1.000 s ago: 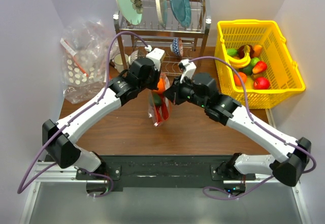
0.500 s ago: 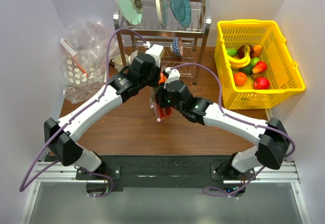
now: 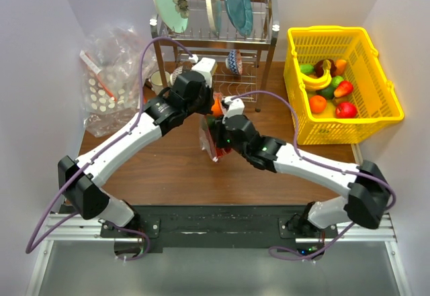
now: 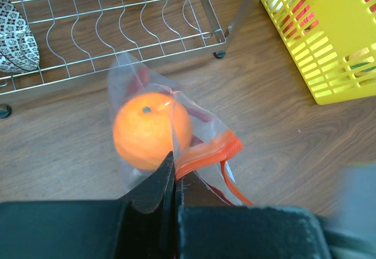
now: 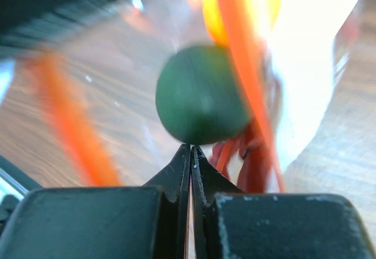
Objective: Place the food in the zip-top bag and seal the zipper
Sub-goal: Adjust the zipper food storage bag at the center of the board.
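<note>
Aloft over the desk (image 3: 161, 172), the left end effector (image 4: 174, 174) pinches the zip-top bag (image 3: 207, 147) at its zipper (image 4: 208, 149), the orange (image 4: 151, 131) at 11 o'clock. The right end effector (image 5: 190, 160), apparently clamped alongside near the green fruit (image 5: 198, 94), should slide steadily along the strip.

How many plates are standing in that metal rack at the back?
3, upright on the rack: pale green plate left, white plate middle, teal plate right. More could hide behind them.

yellow basket (image 3: 328, 31), dark green fruit (image 5: 200, 94)
</note>
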You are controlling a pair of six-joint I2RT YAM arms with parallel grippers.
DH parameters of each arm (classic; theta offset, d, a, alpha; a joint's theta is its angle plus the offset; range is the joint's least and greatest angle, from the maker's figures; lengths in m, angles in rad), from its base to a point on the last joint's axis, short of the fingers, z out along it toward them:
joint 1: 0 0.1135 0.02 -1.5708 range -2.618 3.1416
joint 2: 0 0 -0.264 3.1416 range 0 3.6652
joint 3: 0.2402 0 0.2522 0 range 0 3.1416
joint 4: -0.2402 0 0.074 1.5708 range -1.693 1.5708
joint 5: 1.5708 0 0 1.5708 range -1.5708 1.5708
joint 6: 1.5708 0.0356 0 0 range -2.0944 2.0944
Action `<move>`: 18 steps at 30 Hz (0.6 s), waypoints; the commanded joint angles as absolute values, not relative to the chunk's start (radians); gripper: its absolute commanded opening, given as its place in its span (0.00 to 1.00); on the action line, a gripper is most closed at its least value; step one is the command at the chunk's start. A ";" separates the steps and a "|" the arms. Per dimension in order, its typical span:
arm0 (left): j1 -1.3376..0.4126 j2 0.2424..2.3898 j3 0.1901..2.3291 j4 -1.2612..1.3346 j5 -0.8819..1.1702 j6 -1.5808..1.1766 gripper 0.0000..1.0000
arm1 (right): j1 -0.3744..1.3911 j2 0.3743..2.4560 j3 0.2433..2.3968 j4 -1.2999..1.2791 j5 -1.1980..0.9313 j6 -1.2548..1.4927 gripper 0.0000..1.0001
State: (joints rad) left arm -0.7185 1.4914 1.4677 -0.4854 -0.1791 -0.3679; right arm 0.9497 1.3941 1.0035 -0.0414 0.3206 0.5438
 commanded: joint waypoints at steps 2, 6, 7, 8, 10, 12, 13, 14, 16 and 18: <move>-0.716 1.468 1.500 -0.405 -0.179 -0.396 0.00 | 0.951 1.270 1.037 -0.035 0.406 0.483 0.00; -0.716 1.465 1.511 -0.403 -0.163 -0.408 0.00 | 0.950 1.269 1.048 -0.034 0.434 0.460 0.00; -0.715 1.465 1.516 -0.403 -0.152 -0.411 0.00 | 0.948 1.287 1.054 -0.034 0.437 0.456 0.00; -0.716 1.463 1.519 -0.405 -0.147 -0.414 0.00 | 0.948 1.296 1.061 -0.035 0.439 0.451 0.00; -0.715 1.462 1.523 -0.407 -0.132 -0.422 0.00 | 0.950 1.331 1.081 -0.029 0.442 0.453 0.00; -0.715 1.457 1.526 -0.407 -0.123 -0.433 0.00 | 0.945 1.362 1.098 -0.015 0.448 0.451 0.00; -0.716 1.450 1.525 -0.405 -0.112 -0.439 0.00 | 0.943 1.376 1.106 -0.012 0.448 0.453 0.00; -0.715 1.447 1.522 -0.403 -0.106 -0.443 0.00 | 0.942 1.405 1.109 -0.005 0.445 0.462 0.00; -0.715 1.439 1.516 -0.391 -0.086 -0.459 0.00 | 0.936 1.433 1.120 -0.003 0.422 0.477 0.00; -0.715 1.431 1.514 -0.385 -0.078 -0.471 0.00 | 0.934 1.477 1.106 0.032 0.420 0.503 0.00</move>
